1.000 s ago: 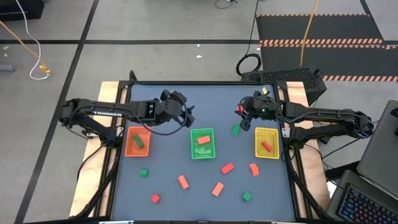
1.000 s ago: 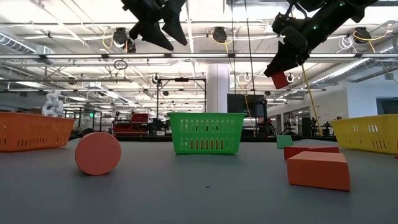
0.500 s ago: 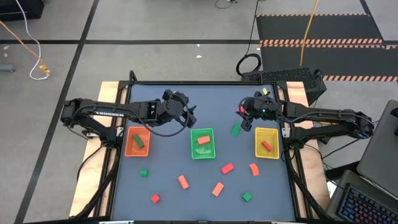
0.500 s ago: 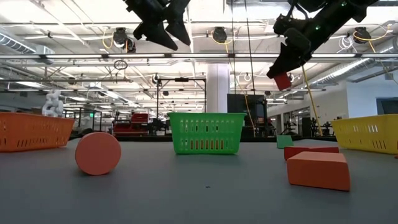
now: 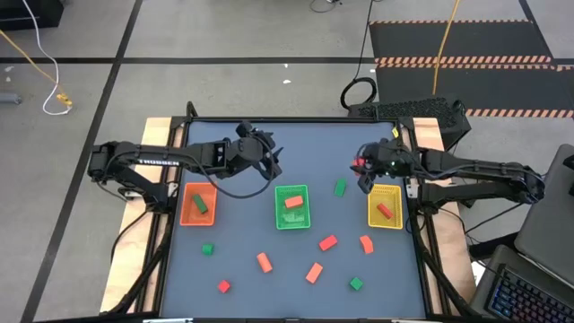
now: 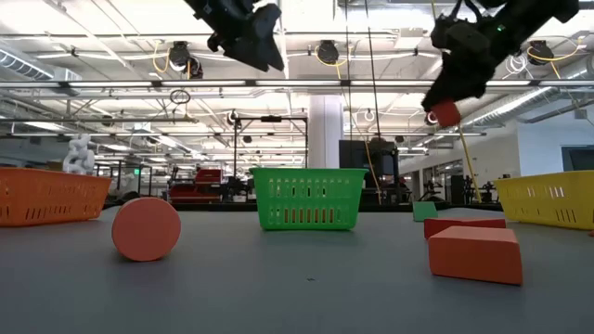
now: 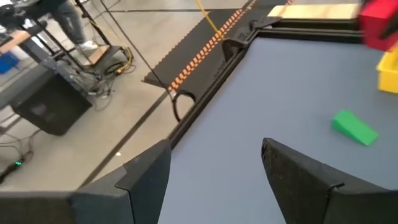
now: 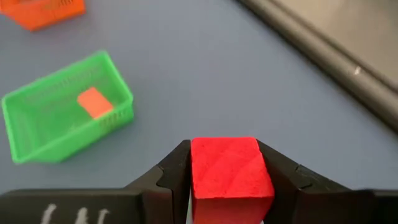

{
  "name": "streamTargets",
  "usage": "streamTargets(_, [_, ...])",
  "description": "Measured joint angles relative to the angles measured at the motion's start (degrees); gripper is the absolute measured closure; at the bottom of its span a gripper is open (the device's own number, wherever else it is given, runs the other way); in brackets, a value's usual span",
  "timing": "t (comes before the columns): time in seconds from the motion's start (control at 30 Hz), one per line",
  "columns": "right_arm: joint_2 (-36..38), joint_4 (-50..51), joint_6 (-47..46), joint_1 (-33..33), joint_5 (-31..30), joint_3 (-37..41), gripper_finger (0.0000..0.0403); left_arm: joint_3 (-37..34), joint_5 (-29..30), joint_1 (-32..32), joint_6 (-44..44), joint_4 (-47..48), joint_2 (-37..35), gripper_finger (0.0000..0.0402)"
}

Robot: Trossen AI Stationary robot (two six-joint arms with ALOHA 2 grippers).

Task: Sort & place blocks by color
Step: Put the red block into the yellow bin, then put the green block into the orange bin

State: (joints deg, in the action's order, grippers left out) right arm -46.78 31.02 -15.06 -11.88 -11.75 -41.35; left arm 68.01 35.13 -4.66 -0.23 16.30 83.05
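Note:
My right gripper (image 5: 362,168) is shut on a red block (image 8: 230,174), high over the table just off the far-left corner of the yellow tray (image 5: 384,205). That tray holds another red block (image 5: 384,211). My left gripper (image 5: 269,154) hangs open and empty beyond the green tray (image 5: 292,206), high above the table. A green block (image 5: 340,187) lies flat between the green and yellow trays. Several more green, orange and red blocks lie on the near half of the table. The orange tray (image 5: 198,204) stands at the left. My right gripper pinches the red block by two opposite side faces (image 8: 194,177) between its two fingers. The fingers slant downward, coming from the table's right side. The block is lifted clear, high over the table (image 6: 445,113), with one face toward the wrist camera.
The green tray holds an orange block (image 8: 93,102). The orange tray holds a green block (image 5: 202,205). The table's raised black rim (image 8: 323,62) runs along the far edge. A laptop (image 5: 529,292) sits off the table's near right corner.
My right gripper has carried the red block toward the table's right edge, closer to the yellow tray, rolling a little on the way; the block stays pinched and clear of the table. My left gripper has rolled about its own axis while staying open and nearly in place.

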Motion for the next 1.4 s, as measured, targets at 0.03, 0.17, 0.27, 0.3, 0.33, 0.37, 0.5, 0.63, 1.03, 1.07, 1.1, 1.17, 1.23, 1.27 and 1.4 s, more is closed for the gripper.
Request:
streamTargets(0.03, [0.0, 0.9, -1.4, 0.7, 0.0, 0.4, 0.0278, 0.0, 0.0, -0.5, 0.3, 0.0, 0.0, 0.0149])
streamTargets(0.17, [0.0, 3.9, -5.6, 3.2, 1.6, 1.0, 0.0278, 0.0, -0.3, -2.6, -1.0, -0.7, 0.0, 0.0149])
streamTargets(0.27, [0.3, 7.9, -9.8, 4.7, 1.8, 1.0, 0.0278, 0.0, -2.8, -4.0, -3.0, -0.8, 0.0, 0.0149])
streamTargets(0.3, [0.5, 9.8, -11.4, 5.2, 1.8, 1.0, 0.0278, -0.4, -3.6, -4.3, -3.4, -1.2, 0.0, 0.0149])
streamTargets(0.33, [0.6, 11.9, -13.1, 5.6, 1.8, 1.0, 0.0278, -0.8, -4.4, -4.5, -3.5, -1.6, 0.0, 0.0149])
streamTargets(0.37, [0.6, 14.4, -14.9, 5.9, 1.7, 1.0, 0.0278, -1.2, -4.9, -4.6, -3.5, -1.7, 0.0, 0.0149])
streamTargets(0.5, [0.6, 21.6, -20.9, 7.1, 1.6, 1.0, 0.0278, -1.8, -5.6, -4.7, -3.1, -1.1, 0.0, 0.0149])
streamTargets(0.63, [0.6, 24.5, -25.0, 8.5, 1.6, 1.0, 0.0278, -1.9, -5.6, -4.7, -3.0, -1.2, 0.0, 0.0149])
streamTargets(1.03, [0.6, 31.8, -35.4, 12.2, 3.1, 1.0, 0.0224, -1.9, -5.7, -4.7, -2.2, 0.3, 0.0, 0.0149])
streamTargets(1.07, [0.6, 31.9, -35.5, 12.3, 3.1, 1.0, 0.0219, -1.9, -5.7, -4.7, -1.8, 0.0, 0.0, 0.0149])
streamTargets(1.1, [0.6, 31.8, -35.4, 12.4, 3.1, 1.0, 0.0216, -1.9, -5.7, -4.7, -1.6, -0.2, 0.0, 0.0149])
streamTargets(1.17, [0.6, 31.8, -35.4, 12.4, 3.1, 1.0, 0.0214, -1.9, -5.7, -4.7, -1.3, -0.3, 0.0, 0.0149])
streamTargets(1.23, [0.6, 31.8, -35.4, 12.4, 3.1, 1.0, 0.0214, -1.9, -5.7, -4.7, -1.3, -0.3, 0.0, 0.0149])
streamTargets(1.27, [0.6, 31.8, -35.4, 12.4, 3.1, 1.0, 0.0214, -1.9, -5.7, -4.7, -1.3, -0.3, 0.0, 0.0149])
streamTargets(1.4, [0.6, 29.6, -34.7, 12.4, 2.9, 1.0, 0.0218, -1.9, -5.7, -4.7, -1.4, 0.0, -0.2, 0.0149])
